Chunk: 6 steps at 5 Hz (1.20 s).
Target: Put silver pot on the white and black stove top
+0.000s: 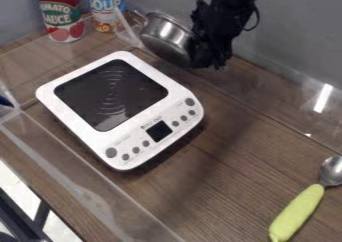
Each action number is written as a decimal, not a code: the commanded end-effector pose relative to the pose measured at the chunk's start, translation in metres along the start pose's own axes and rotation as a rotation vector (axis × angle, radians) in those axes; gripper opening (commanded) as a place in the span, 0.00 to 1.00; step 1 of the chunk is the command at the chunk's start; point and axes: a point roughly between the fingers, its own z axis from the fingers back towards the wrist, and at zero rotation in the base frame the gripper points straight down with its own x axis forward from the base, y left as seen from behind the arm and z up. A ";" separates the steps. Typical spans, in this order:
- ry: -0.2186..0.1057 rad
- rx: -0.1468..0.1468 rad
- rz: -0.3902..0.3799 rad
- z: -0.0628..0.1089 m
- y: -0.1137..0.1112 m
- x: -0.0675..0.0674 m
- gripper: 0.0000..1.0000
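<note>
Gripper [203, 54] clenching pot [166, 32] rim, holding it tilted just behind stove [123, 106]. Pot interior hidden from view. Stove surface bare. Two cans [59, 13] standing behind.

A white and black stove top [123, 107] sits left of centre on a wooden table [254, 136], its black square surface bare and its strip of buttons and small display facing five o'clock. At about one o'clock from it, the black gripper [207, 52] comes down from the top edge and is clamped on the near rim of the silver pot [166, 30], which is tilted and looks lifted off the table, just beyond the stove's far corner. Two cans [80, 10] stand at eleven o'clock by the back wall. At four o'clock, near the frame's right edge, lies a silver spoon [329, 169] with a yellow-green handle [297, 213].
</note>
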 end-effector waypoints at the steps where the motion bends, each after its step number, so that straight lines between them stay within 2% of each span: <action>1: -0.064 0.093 -0.008 0.025 0.013 0.013 0.00; 4: -0.073 0.216 -0.027 0.034 0.019 0.020 0.00; 6: -0.047 0.209 -0.023 0.047 0.016 0.001 0.00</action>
